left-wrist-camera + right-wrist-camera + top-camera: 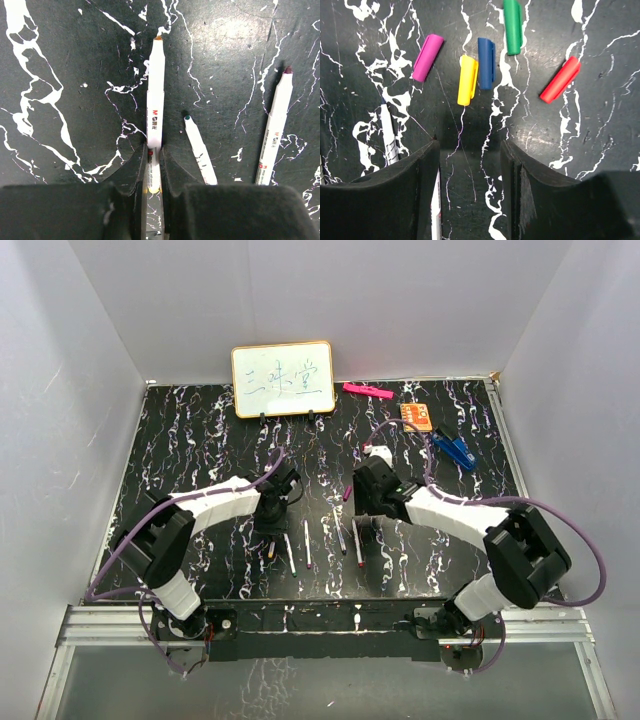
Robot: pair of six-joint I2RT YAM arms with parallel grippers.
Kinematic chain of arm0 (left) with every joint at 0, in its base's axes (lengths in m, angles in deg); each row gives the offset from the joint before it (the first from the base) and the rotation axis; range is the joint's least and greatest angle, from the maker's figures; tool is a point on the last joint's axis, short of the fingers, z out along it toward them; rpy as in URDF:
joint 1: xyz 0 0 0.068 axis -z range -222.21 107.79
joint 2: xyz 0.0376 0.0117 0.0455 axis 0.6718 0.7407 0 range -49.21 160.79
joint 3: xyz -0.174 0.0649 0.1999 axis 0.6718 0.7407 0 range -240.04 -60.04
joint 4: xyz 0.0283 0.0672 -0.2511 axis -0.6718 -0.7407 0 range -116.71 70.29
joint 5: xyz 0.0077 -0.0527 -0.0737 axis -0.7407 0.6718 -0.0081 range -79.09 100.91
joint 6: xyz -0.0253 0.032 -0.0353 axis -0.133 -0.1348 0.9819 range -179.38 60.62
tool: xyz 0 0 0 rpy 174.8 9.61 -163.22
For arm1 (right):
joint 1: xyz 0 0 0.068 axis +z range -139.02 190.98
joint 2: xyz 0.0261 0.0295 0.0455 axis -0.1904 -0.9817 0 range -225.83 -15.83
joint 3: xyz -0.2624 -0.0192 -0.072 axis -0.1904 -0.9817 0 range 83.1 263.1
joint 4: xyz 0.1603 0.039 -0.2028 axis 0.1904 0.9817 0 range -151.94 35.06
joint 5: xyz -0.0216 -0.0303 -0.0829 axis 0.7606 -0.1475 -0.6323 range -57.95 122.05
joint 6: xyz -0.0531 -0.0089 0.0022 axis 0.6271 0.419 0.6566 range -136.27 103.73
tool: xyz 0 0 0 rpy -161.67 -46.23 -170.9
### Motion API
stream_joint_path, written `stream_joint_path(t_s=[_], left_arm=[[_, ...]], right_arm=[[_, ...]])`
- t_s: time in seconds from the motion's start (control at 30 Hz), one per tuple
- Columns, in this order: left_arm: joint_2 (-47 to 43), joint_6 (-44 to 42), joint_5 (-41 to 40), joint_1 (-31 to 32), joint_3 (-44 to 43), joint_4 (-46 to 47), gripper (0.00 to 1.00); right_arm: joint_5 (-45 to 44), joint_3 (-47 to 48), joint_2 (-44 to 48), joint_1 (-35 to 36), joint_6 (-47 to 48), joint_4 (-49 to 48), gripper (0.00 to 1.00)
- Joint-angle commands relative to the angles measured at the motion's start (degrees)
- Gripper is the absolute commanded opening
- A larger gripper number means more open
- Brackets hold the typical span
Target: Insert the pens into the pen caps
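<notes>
My left gripper [154, 152] is shut on the rear end of a white pen [155, 95] with a yellow-orange tip; the pen lies along the table, pointing away. A green-tipped pen [199, 148] and a purple-tipped pen [274, 134] lie to its right. From above, several pens [307, 543] lie in a row between the arms, with my left gripper [271, 532] over the leftmost. My right gripper [467, 145] is open and empty above the table. Ahead of it lie the purple cap [427, 57], yellow cap [467, 80], blue cap [486, 63], green cap [512, 27] and red cap [560, 79].
A small whiteboard [283, 380] stands at the back. A pink marker [367, 391], an orange card [417, 416] and a blue object [455, 450] lie at the back right. Two more pens [387, 135] lie beside my right gripper's left finger. White walls enclose the table.
</notes>
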Motion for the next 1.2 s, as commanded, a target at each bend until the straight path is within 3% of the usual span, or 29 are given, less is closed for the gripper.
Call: stream_joint_path(t_s=[0.0, 0.33, 1.17], left_arm=[[8.1, 0.13, 0.49, 0.0, 8.86, 5.66, 0.0], [7.4, -0.98, 1.25, 0.0, 9.71, 6.01, 0.0], [5.0, -1.71, -0.22, 0.0, 9.61, 4.97, 0.0]], right_arm=[[-1.27, 2.23, -1.72, 1.2, -0.2, -3.61, 0.49], [-1.1, 4.03, -6.02, 1.9, -0.24, -4.95, 0.41], [-4.49, 7.17, -14.39, 1.85, -0.21, -5.47, 0.4]])
